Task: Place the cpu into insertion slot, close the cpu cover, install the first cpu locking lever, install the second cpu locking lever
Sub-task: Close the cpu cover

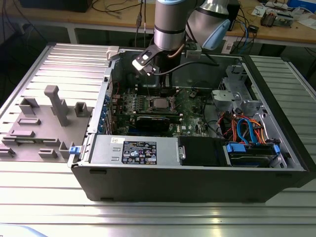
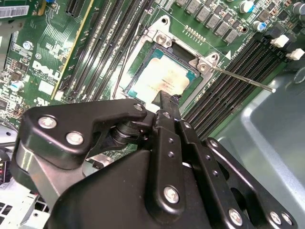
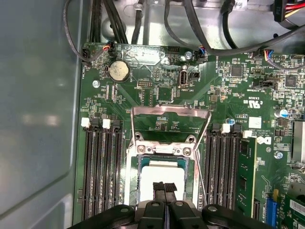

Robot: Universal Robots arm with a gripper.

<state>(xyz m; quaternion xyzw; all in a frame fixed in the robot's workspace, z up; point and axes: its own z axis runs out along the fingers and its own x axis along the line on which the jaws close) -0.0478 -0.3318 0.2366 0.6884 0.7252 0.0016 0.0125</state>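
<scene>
The cpu [image 3: 162, 172] lies flat in the insertion slot [image 3: 138, 177], its silvery top facing up; it also shows as a pale square in the second wrist view [image 2: 159, 75] and the exterior view [image 1: 159, 103]. The cpu cover [image 3: 170, 111] stands swung back from its hinge, and the green board shows through its square opening. One thin locking lever [image 2: 243, 81] sticks out sideways, unlatched, and the other one [image 2: 125, 57] runs along the opposite side of the socket. My gripper [image 3: 164, 187] hangs just above the chip's near edge with its black fingers shut together and nothing between them.
Black memory slots [image 3: 97, 162] flank the socket on both sides. A long black card [image 1: 157, 121] lies in front of the socket in the exterior view. Cable bundles [image 3: 190, 28] and the case wall [image 3: 38, 109] border the board. A grey fixture plate [image 1: 44, 123] sits outside the case.
</scene>
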